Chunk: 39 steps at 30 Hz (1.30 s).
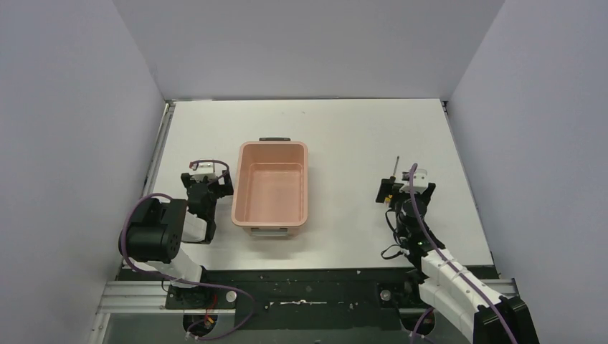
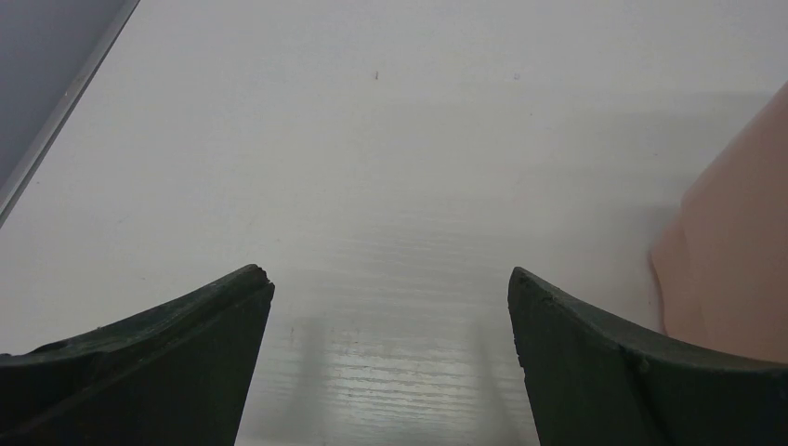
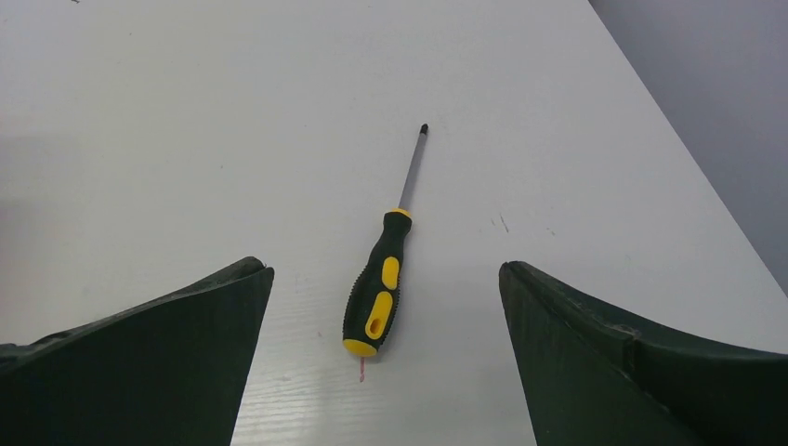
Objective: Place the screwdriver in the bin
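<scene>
From above, the right hand (image 1: 406, 188) hid the handle of the slim black-and-yellow screwdriver (image 1: 394, 166); only its shaft showed.

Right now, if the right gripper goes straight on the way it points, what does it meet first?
Most likely the screwdriver: its handle lies on the table between the open jaws of the right gripper, with the shaft pointing away. How far off it is remains unclear.

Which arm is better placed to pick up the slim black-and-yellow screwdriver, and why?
Right. The right gripper, open, hangs over the slim black-and-yellow screwdriver, its handle framed between the jaws. The left gripper, also open, sits on the other side of the salmon-pink rectangular plastic bin.
</scene>
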{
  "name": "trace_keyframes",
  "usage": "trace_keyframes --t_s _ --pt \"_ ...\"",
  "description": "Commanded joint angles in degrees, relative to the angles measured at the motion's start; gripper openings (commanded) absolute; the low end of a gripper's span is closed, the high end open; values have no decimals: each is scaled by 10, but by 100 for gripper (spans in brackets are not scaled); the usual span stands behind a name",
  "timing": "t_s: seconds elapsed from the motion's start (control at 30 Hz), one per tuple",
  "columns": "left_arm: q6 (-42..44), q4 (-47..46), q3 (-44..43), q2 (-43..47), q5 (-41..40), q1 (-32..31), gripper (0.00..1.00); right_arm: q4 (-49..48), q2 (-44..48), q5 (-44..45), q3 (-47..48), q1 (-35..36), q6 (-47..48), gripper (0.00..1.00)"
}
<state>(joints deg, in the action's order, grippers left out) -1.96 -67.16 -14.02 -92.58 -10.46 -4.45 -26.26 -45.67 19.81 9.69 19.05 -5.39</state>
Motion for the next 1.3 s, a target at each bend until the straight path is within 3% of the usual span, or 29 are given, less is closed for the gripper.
trace_keyframes --t_s 0.0,0.2,0.33,0.43,0.6,0.8,0.9,1.1,1.13,1.27 --pt "6 -23 -5 3 5 1 97 27 2 38 48 -4 -46 100" --pt "5 -23 -4 3 5 1 97 345 -155 57 315 -45 -111 100" --pt "5 -23 -4 3 5 1 98 555 -311 -24 522 -106 -143 100" --pt "4 -23 -5 4 6 1 97 643 -413 -101 610 -136 -145 97" --pt "4 -23 -5 4 5 1 97 655 -525 -150 642 -146 -139 88" --pt "5 -23 -5 3 5 1 97 620 -577 -156 607 -146 -150 70" --pt "4 -23 -5 3 5 1 97 604 -592 -158 588 -147 -150 54" --pt "4 -23 -5 3 5 1 97 622 -609 -175 606 -158 -130 4" --pt "4 -23 -4 3 5 1 97 640 -608 -174 624 -159 -125 0" --pt "4 -23 -5 4 5 1 98 745 -587 -163 740 -159 -107 0"
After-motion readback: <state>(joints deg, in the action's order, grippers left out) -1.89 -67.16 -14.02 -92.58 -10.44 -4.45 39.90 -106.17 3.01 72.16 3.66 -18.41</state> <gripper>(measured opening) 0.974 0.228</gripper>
